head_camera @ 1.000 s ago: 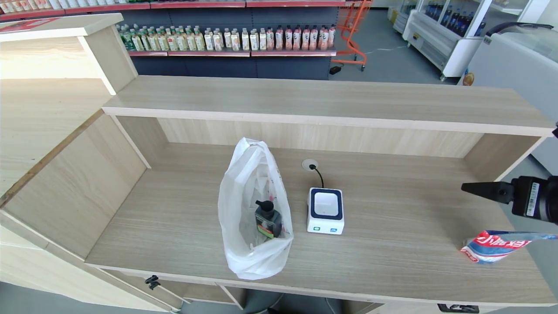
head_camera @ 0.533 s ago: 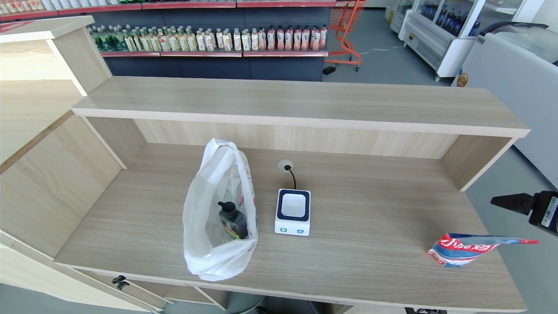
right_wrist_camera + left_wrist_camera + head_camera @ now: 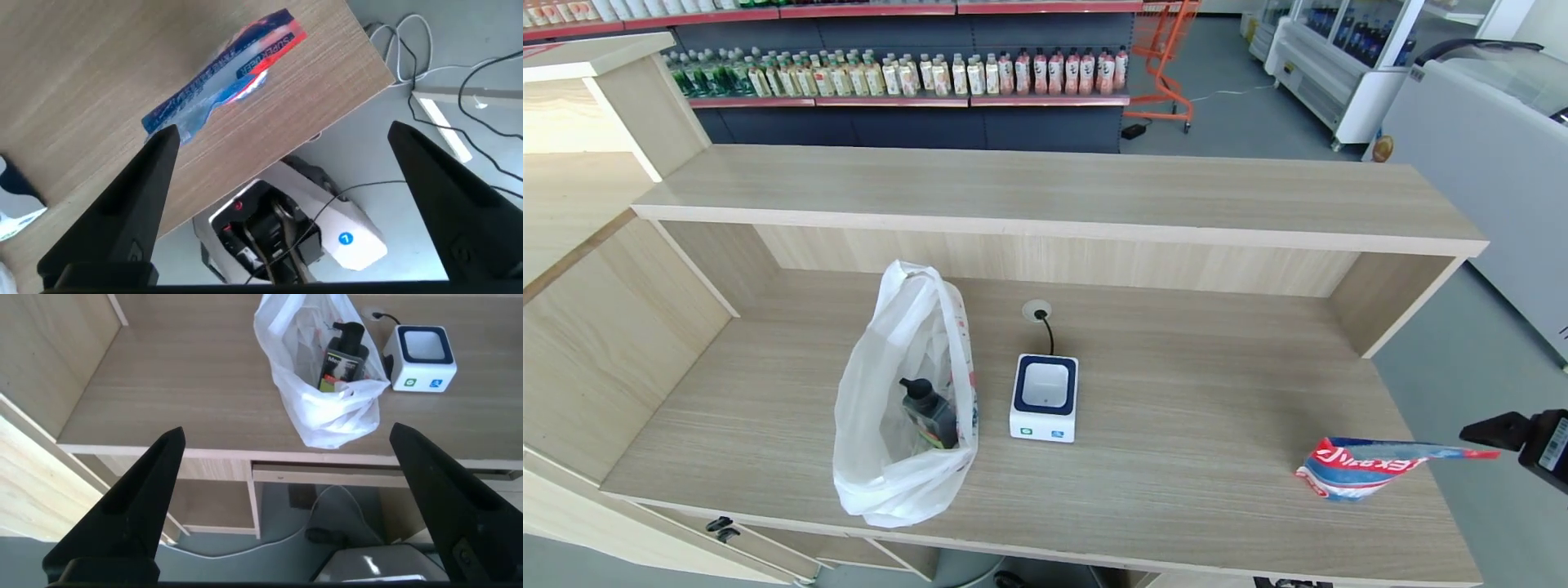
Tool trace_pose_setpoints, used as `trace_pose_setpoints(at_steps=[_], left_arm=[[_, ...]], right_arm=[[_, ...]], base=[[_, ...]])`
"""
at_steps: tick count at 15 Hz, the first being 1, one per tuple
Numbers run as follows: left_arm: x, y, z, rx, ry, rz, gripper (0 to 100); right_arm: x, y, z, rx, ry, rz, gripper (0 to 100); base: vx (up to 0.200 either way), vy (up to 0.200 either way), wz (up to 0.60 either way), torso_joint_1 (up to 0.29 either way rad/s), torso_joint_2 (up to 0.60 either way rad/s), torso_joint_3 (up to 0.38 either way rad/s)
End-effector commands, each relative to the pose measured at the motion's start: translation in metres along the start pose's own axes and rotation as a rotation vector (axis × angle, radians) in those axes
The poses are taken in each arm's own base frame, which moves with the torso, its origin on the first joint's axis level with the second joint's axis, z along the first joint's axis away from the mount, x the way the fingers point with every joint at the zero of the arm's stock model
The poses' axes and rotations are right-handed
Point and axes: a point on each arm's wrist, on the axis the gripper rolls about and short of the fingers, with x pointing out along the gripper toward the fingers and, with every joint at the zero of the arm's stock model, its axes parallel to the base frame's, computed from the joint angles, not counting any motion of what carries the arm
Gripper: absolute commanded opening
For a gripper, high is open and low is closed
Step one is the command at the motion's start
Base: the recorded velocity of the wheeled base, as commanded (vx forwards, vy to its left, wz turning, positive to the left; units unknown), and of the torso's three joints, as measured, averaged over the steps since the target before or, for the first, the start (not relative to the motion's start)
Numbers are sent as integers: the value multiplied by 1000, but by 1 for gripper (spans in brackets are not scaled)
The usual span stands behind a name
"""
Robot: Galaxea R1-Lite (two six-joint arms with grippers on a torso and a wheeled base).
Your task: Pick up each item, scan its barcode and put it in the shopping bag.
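One packet (image 3: 1364, 478) lies at the lower right of the head view, near the surface (image 3: 1176, 441) end. One shopping bag (image 3: 882, 482), lower centre, holds one bottle (image 3: 929, 412); one scanner (image 3: 1044, 398) stands just beside it. The right hand (image 3: 282, 135) and the left hand (image 3: 286, 433) are wide, holding nothing.

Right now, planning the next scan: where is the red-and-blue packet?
Head view: the packet lies at the counter's right end, well right of the scanner.

Blocking the counter (image 3: 1201, 425) at mid-left with shopping bag (image 3: 882, 465) and scanner (image 3: 1044, 398) just beside; leaving a wide gap toward the packet (image 3: 1356, 478).
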Motion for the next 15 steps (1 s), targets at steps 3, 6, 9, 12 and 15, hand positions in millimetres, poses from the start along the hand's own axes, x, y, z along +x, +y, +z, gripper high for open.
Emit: trace_pose_setpoints(at_steps=[3, 6, 9, 12, 15], left_arm=[[0, 0, 0, 0, 0, -1, 100], [0, 0, 0, 0, 0, -3, 100], [0, 0, 0, 0, 1, -1, 100], [0, 0, 0, 0, 0, -1, 100], [0, 0, 0, 0, 0, -1, 100]], right_arm=[[17, -4, -1, 60, 42, -77, 100], [53, 0, -1, 111, 96, -165, 100], [85, 9, 5, 109, 67, -163, 100], [104, 15, 4, 78, 75, -153, 100], [128, 29, -8, 32, 99, -129, 100]], base=[[0, 0, 0, 0, 0, 0], [0, 0, 0, 0, 0, 0], [0, 0, 0, 0, 0, 0], [0, 0, 0, 0, 0, 0], [0, 0, 0, 0, 0, 0]])
